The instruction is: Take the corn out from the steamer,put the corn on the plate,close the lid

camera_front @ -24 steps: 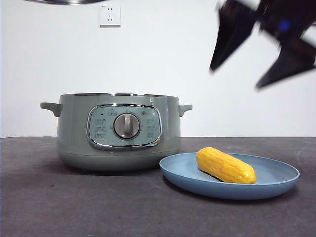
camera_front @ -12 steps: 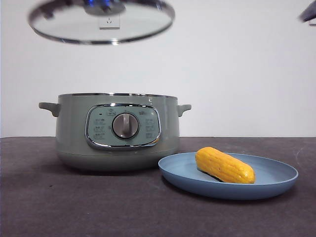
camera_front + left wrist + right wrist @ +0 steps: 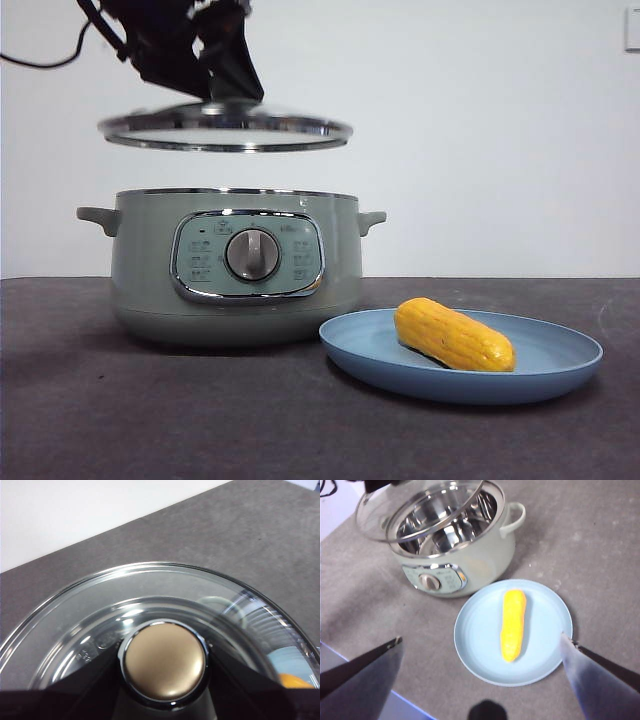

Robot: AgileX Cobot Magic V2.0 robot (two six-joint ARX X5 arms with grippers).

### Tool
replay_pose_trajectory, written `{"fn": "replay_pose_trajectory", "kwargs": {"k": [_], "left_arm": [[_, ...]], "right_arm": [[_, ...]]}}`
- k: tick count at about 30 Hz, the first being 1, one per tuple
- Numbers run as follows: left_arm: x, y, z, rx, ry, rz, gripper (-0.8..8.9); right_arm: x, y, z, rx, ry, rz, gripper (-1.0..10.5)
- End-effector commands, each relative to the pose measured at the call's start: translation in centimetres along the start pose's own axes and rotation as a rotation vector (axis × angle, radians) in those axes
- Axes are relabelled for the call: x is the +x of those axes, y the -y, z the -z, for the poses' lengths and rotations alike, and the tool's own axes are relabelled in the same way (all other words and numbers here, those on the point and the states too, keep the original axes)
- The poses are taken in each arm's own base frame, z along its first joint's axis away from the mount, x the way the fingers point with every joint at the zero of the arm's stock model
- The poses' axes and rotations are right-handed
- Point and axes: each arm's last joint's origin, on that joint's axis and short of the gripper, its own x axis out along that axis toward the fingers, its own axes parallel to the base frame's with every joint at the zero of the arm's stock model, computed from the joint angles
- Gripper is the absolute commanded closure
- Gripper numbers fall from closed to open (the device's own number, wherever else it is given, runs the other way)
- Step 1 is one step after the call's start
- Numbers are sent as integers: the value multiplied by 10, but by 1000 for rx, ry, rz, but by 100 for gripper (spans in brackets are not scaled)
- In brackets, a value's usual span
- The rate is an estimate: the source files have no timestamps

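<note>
This looks like a lab test bench dressed as a kitchen: a sage-green electric steamer pot (image 3: pixel 238 270) and round light-blue plate (image 3: pixel 540 385) stand on a dark grey matte tabletop (image 3: pixel 150 420) before a bare white wall (image 3: pixel 480 130).

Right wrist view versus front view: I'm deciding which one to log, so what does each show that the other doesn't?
Only the right wrist view shows the steamer's empty metal inside and the right hand, open above the plate. Only the front view shows the gap between lid and steamer rim, and the left hand on the lid's knob. Both show the corn lying on the plate.
</note>
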Motion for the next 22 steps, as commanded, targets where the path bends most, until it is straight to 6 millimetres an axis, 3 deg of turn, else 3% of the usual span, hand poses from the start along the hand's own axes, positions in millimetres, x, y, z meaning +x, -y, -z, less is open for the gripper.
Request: {"fn": "replay_pose_trajectory", "kwargs": {"k": [1, 13, 22], "left_arm": [[3, -3, -8, 27, 76, -10, 822], [29, -10, 6, 17, 45, -10, 822], [37, -10, 12, 13, 21, -13, 822]], "right_arm": [[1, 1, 3, 21, -22, 3, 380], [1, 1, 5, 33, -41, 7, 380], [1, 1, 5, 33, -41, 7, 380]]}}
